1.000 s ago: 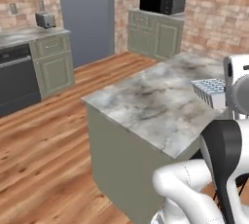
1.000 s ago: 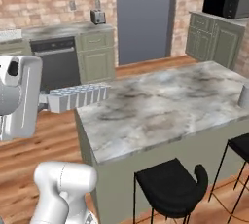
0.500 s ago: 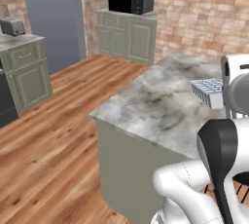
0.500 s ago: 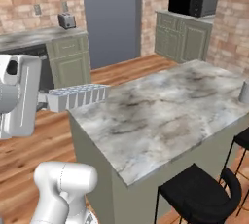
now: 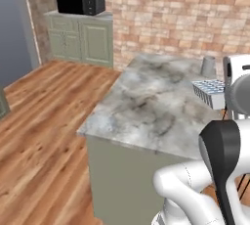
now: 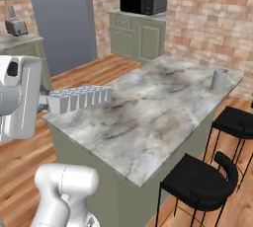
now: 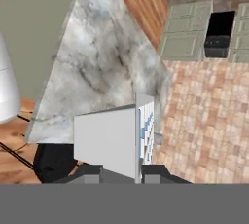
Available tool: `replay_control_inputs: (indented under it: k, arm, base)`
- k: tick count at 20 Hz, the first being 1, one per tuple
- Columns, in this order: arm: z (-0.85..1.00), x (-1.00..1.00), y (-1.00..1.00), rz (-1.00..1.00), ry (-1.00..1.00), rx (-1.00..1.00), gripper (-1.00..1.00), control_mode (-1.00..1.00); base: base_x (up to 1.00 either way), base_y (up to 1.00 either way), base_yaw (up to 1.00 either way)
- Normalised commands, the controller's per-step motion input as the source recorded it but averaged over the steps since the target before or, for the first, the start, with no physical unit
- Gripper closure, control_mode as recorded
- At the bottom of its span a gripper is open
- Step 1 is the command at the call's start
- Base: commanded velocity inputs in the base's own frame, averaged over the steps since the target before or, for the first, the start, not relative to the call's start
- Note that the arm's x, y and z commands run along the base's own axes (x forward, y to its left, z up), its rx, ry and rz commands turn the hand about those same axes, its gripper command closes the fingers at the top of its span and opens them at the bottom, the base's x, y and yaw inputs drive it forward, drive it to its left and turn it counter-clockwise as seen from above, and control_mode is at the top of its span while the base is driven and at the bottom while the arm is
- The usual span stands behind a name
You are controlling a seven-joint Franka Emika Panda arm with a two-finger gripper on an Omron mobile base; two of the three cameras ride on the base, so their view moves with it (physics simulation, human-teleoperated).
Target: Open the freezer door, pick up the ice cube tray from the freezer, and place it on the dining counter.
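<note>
No readable text — none anywhere.

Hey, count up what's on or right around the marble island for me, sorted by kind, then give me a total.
Ice cube tray, held in the claw above the island's edge: 1
Grey cup standing on the dining counter: 1
Black stools beside the counter: 2
Total: 4
</note>
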Motion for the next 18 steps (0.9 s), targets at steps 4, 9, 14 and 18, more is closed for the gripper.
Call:
replay_control_inputs:
  k: [4, 9, 14, 18]
  arm:
    - [0.00, 0.00, 0.00, 0.00, 0.00, 0.00, 1.00, 1.00]
    - [0.00, 0.00, 0.00, 0.00, 0.00, 0.00, 1.00, 1.00]
    - [0.00, 0.00, 0.00, 0.00, 0.00, 0.00, 1.00, 1.00]
    - [0.00, 0.00, 0.00, 0.00, 0.00, 0.00, 1.00, 1.00]
  base:
    - [0.36, 0.41, -0.37]
    - [0.44, 0.29, -0.33]
    - [0.47, 0.10, -0.29]
    - [0.46, 0.10, -0.28]
